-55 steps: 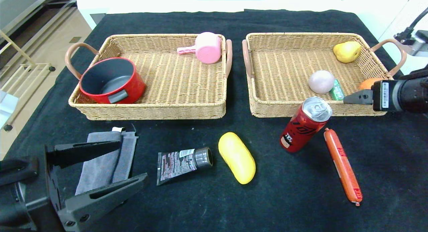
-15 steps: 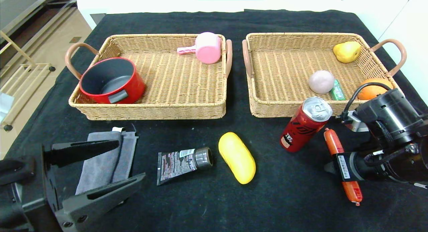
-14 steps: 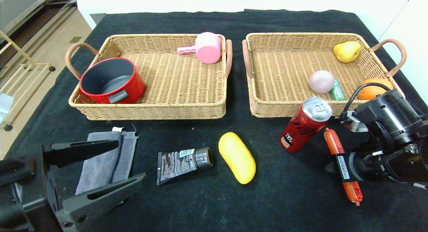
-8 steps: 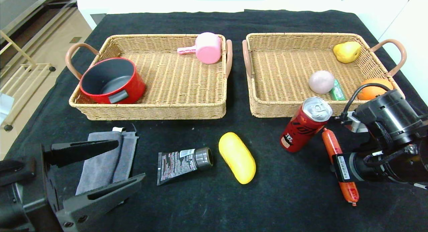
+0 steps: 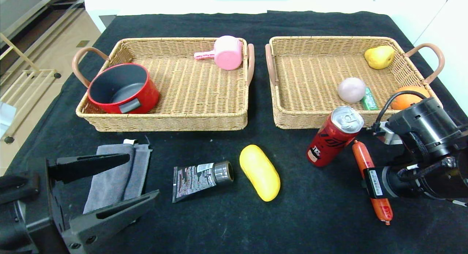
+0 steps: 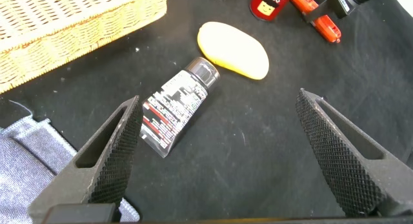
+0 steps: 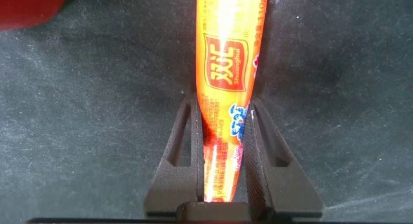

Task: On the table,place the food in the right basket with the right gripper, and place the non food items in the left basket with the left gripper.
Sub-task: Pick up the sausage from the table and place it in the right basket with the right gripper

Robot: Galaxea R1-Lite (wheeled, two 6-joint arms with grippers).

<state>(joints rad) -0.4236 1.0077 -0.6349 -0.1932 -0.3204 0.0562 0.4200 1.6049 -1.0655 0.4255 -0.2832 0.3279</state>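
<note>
My right gripper (image 5: 367, 178) is down at the front right, shut on the middle of an orange sausage (image 5: 360, 157). In the right wrist view the fingers (image 7: 258, 143) press both sides of the sausage (image 7: 229, 56), close over the black cloth. A red can (image 5: 334, 137) stands just beside it. My left gripper (image 5: 142, 175) is open and empty at the front left, over a grey cloth (image 5: 117, 173). In the left wrist view it (image 6: 219, 101) faces a printed tube (image 6: 177, 108) and a yellow case (image 6: 233, 50).
The left basket (image 5: 164, 120) holds a red pot (image 5: 122, 87) and a pink cup (image 5: 226, 52). The right basket (image 5: 292, 118) holds a pear (image 5: 379, 56), a pale ball (image 5: 351, 89), a green packet (image 5: 368, 99) and an orange (image 5: 407, 98).
My right gripper came down from beside the right basket onto the sausage and shut on it. The sausage has shifted slightly left. The left arm has not moved.
</note>
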